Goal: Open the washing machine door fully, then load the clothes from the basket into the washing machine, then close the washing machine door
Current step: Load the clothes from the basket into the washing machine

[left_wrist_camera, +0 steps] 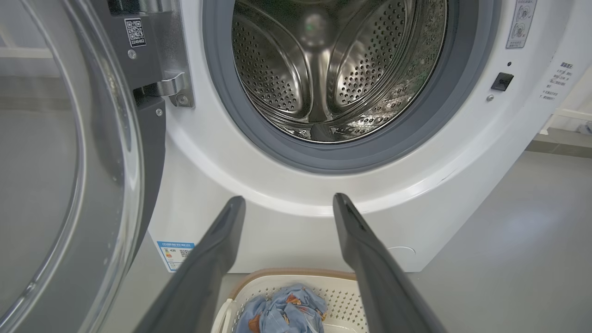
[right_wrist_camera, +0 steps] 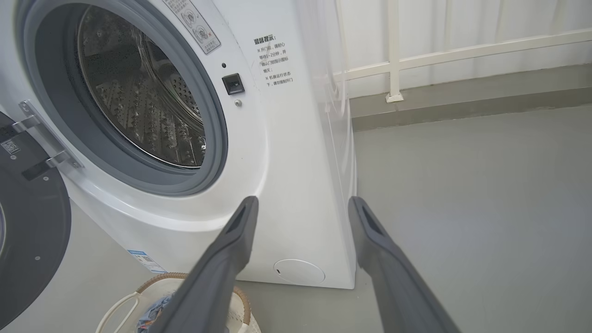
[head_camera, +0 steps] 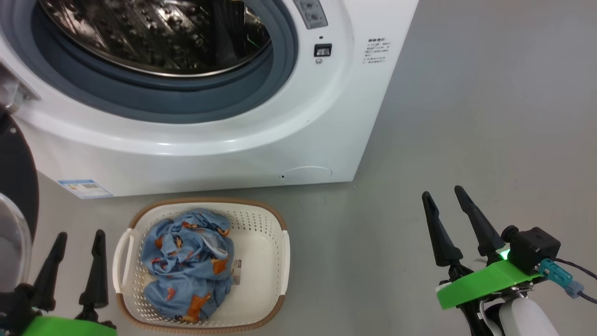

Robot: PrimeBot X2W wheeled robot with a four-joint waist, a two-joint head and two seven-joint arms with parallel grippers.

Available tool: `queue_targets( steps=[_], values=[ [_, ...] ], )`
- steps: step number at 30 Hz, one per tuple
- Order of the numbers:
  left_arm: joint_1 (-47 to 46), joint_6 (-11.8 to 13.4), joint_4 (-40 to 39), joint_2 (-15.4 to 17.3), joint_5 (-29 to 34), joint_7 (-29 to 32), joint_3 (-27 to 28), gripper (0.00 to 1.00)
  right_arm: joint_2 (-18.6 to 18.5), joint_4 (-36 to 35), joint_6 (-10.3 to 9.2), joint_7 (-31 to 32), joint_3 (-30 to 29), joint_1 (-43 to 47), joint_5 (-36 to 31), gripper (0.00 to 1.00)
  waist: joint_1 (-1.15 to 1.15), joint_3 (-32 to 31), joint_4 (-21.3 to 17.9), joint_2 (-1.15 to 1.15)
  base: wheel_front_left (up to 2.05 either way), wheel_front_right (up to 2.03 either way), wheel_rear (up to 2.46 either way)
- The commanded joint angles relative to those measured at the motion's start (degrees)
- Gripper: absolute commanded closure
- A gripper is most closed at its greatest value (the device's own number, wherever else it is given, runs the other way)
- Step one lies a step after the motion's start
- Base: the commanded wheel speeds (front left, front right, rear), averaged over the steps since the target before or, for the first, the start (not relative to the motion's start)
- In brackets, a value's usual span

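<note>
The white front-loading washing machine stands with its round black door swung wide open on its left-side hinge, the clear glass bowl facing out, so that the grey-blue gasket and the empty perforated steel drum are exposed. On the floor just in front of it sits the cream perforated basket with a brown rim and side handles. The clothes, a crumpled light blue garment printed with orange figures, lie heaped in its left half.
</note>
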Motion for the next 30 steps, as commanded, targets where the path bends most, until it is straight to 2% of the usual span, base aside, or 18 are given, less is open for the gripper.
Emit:
queue_targets(
  steps=[1,17,30],
  values=[
    [-2.63,-0.16,-0.64,2.26,-0.76,-0.46,1.72,0.0,0.38,-1.7,0.09,-0.69,1.1,-1.85,-0.8,0.0,0.0,1.84,-0.23,0.0,0.0,0.0,0.0],
    [-9.79,-0.17,5.15,4.44,-3.38,-0.46,-1.13,0.0,2.19,-2.3,0.09,-0.69,0.4,-5.03,-1.84,0.0,0.0,10.83,-0.89,0.0,0.0,0.0,0.0],
    [-18.23,-0.17,14.46,7.06,-7.25,-0.46,-8.13,0.0,2.45,-3.07,0.09,-0.69,0.91,-7.97,-1.2,0.0,0.0,18.55,-1.71,0.0,0.0,0.0,0.0]
  ],
)
